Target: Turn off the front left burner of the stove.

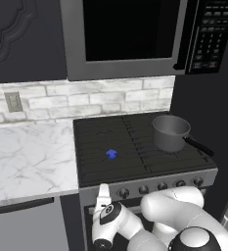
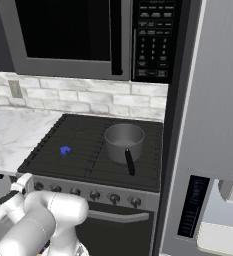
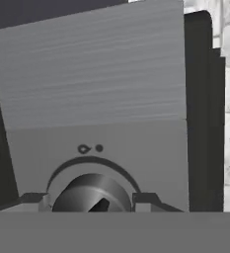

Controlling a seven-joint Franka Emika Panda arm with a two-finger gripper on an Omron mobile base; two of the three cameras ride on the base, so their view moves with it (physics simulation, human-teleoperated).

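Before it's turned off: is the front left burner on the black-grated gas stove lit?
Lit: a small blue flame burns at the centre of the front left burner's black ridged grate.

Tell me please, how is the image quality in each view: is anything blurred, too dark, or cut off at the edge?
Left base view: evenly lit, mildly soft; the blue flame on the front left burner stands out clearly. Right base view: the microwave window is plain black, no glare. Hand view: very close to the stove front, the knob is cut off at the bottom between the fingertips.

matt brushed-steel stove (image 1: 149,177) front (black ridged grate), glossy marble counter (image 1: 27,162), grey metal saucepan (image 1: 170,132).
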